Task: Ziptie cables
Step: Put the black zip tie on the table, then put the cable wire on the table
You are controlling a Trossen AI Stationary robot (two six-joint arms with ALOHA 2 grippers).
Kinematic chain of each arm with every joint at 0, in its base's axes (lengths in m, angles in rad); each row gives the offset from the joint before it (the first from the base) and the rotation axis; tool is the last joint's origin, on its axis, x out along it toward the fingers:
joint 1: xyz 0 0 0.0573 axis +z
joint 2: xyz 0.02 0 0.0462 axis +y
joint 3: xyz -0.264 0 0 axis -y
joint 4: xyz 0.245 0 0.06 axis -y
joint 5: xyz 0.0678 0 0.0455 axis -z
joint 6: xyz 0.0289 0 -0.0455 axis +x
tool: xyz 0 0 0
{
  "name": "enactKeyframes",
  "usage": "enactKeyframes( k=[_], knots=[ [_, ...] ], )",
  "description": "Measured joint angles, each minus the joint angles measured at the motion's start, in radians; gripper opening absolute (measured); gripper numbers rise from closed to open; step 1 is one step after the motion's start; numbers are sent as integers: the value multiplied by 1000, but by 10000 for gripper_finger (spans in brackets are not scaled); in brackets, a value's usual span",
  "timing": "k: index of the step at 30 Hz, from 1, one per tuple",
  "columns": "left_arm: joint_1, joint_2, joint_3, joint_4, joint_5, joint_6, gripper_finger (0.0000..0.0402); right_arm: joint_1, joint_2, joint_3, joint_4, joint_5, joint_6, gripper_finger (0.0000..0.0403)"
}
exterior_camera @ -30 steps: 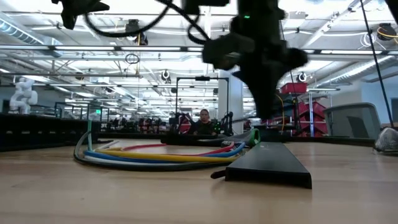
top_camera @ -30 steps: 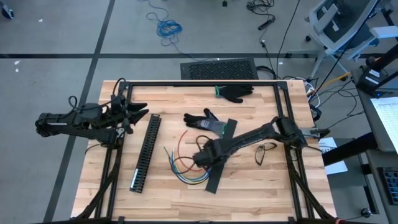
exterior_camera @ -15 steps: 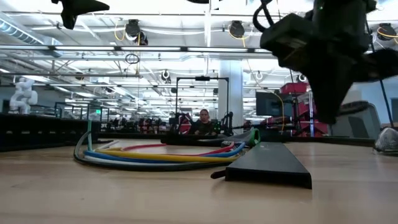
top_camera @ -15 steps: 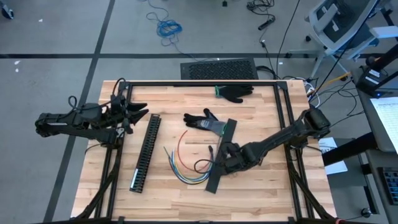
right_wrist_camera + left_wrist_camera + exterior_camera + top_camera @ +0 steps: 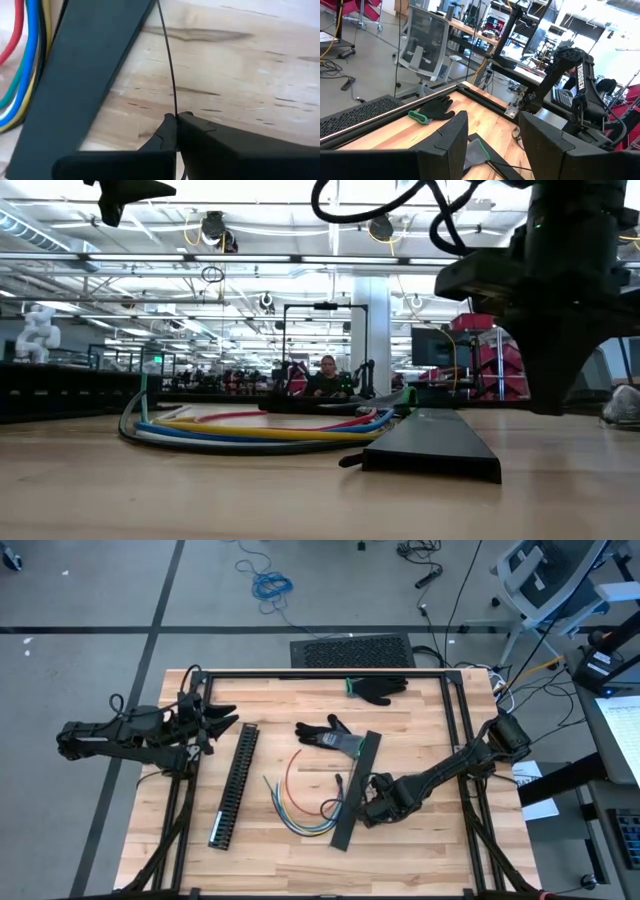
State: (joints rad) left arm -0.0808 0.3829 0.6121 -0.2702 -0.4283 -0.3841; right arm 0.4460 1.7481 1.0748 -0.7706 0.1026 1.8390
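The cables (image 5: 298, 802) lie in a loose bundle of red, yellow, blue and green wires on the wooden table (image 5: 420, 850), also seen in the low view (image 5: 250, 430). A thin black strand (image 5: 329, 808), a ziptie by its look, loops beside them. My right gripper (image 5: 372, 805) points down just right of a flat black strip (image 5: 355, 790) and is shut on that strand (image 5: 170, 60). My left gripper (image 5: 228, 720) hovers open and holds nothing at the table's left edge, its fingers (image 5: 445, 145) well apart. My right gripper pinches the thin black strand (image 5: 174, 102) between its two shut fingertips, coming from above and pointing down. From the fingertips the strand runs over the bare wood and across the flat black strip toward the cables, where it curls in a loop (image 5: 329, 808).
A long black slotted duct (image 5: 233, 785) lies left of the cables. One black glove (image 5: 380, 688) rests by the far edge, another (image 5: 328, 733) at the strip's far end. A black frame (image 5: 320, 675) borders the table. Bare wood lies near the front edge.
My right gripper, shut throughout, has moved from over the cables toward the table's right edge, across the flat black strip, sinking a little and rolling about its own axis. The cables and the strip have stayed where they were.
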Motion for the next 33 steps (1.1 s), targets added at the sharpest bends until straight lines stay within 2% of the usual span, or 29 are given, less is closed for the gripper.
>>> enactKeyframes(
  k=[7, 16, 21, 23, 25, 27, 30, 33],
  knots=[
    [0, 0, 0, 0, 0, 0, 173, 4, 2, 0, -61, 1, 34, 26],
    [0, 0, 0, -2, 0, 13, 173, 8, -6, 0, -77, 3, 5, 127],
    [0, 0, 0, -3, -1, 28, 173, 23, -87, 80, -48, 195, -89, 147],
    [0, 0, 0, -7, -1, 28, 173, 28, -107, 117, -2, 212, -138, 143],
    [0, 0, 0, -13, -1, 29, 173, 37, -103, 155, 46, 159, -223, 129],
    [0, 0, 0, -12, -1, 31, 173, 49, -77, 180, 63, 93, -275, 99],
    [0, 0, 0, -12, -1, 31, 173, 72, -31, 182, 153, 71, -298, 26],
    [0, 0, 0, -12, -1, 31, 173, 79, 19, 184, 285, 6, -333, 9]
  ],
)
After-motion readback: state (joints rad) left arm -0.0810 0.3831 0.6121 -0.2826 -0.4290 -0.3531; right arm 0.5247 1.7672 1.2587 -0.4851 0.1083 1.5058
